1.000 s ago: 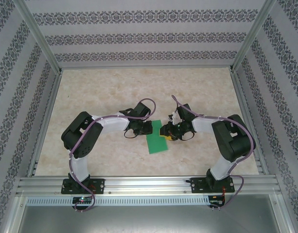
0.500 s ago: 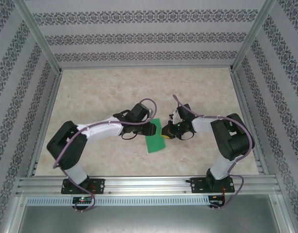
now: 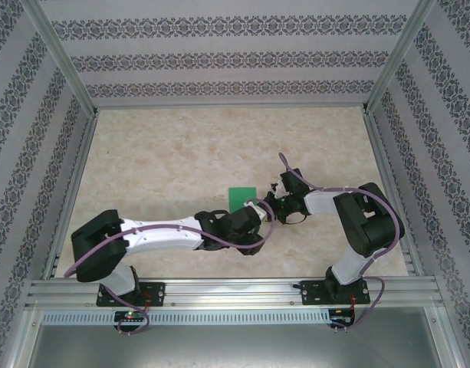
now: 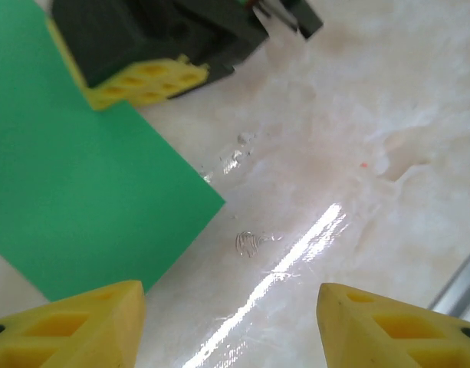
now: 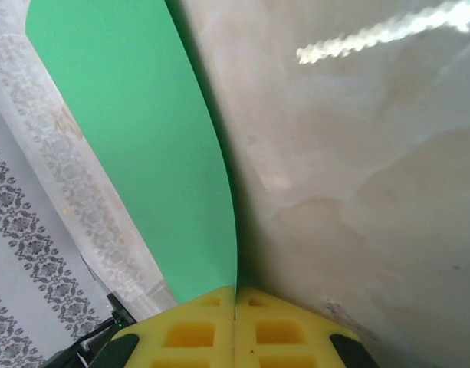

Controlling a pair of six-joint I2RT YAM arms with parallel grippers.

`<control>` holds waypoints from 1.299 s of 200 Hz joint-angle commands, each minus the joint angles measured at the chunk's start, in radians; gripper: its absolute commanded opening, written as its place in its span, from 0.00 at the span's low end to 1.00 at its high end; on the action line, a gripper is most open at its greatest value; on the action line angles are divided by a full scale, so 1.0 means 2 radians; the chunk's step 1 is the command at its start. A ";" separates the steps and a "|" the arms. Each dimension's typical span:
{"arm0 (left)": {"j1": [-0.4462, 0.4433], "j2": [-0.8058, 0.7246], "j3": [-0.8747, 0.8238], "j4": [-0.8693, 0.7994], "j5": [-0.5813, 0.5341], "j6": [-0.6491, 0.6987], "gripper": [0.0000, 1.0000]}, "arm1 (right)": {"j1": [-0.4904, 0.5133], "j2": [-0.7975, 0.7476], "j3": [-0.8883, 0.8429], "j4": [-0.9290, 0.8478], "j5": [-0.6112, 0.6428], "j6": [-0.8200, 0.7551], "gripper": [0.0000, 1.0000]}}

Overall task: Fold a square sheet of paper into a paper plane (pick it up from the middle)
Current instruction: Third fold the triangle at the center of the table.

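Observation:
The green sheet of paper lies near the middle of the table, its near part hidden under my left arm. My right gripper is at its right edge. In the right wrist view the yellow fingers are pressed together on the paper's edge, which bows away from them. My left gripper reaches across just in front of the paper. In the left wrist view its fingertips stand wide apart over bare table, with the paper to the left and the right gripper's fingers on it.
The table top is pale and marbled, with glare streaks. Aluminium rails run along the near edge and sides, and patterned walls close the cell. A rail corner shows at the right in the left wrist view.
My left gripper let go and opened, and the left arm swung up and across the front of the paper. My right gripper shut on the paper's right edge. The paper's near part is now hidden under my left arm.

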 commanded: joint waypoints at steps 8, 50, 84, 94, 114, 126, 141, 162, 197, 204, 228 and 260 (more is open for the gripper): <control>-0.024 0.048 0.042 -0.041 -0.066 0.025 0.62 | 0.006 -0.003 -0.003 0.011 0.008 0.013 0.06; -0.031 0.082 0.065 -0.058 -0.121 0.014 0.62 | 0.006 -0.001 -0.001 0.000 0.009 0.008 0.07; -0.032 0.094 0.072 -0.065 -0.136 0.013 0.57 | 0.006 -0.004 0.002 -0.008 0.009 0.002 0.08; -0.032 0.093 0.069 -0.063 -0.141 0.010 0.54 | 0.005 -0.004 0.002 -0.009 0.007 0.000 0.08; -0.032 0.089 0.066 -0.065 -0.154 0.002 0.42 | 0.006 -0.008 0.004 -0.016 0.005 -0.006 0.09; -0.032 0.085 0.062 -0.063 -0.161 0.002 0.36 | 0.006 -0.011 0.004 -0.024 0.008 -0.013 0.10; -0.032 0.079 0.061 -0.059 -0.165 0.004 0.25 | 0.006 -0.014 0.003 -0.027 0.009 -0.017 0.11; -0.032 0.076 0.060 -0.056 -0.168 0.006 0.12 | 0.005 -0.018 0.003 -0.034 0.011 -0.023 0.12; -0.032 0.073 0.064 -0.062 -0.171 0.012 0.00 | 0.001 -0.029 0.010 -0.063 0.016 -0.041 0.17; -0.031 0.070 0.064 -0.062 -0.168 0.016 0.00 | -0.002 -0.035 0.012 -0.072 0.020 -0.047 0.20; -0.026 0.058 0.056 -0.052 -0.147 0.030 0.00 | -0.020 -0.071 0.029 -0.129 0.041 -0.083 0.24; 0.010 0.023 0.020 -0.003 -0.043 0.047 0.00 | -0.031 -0.109 0.076 -0.210 0.097 -0.148 0.24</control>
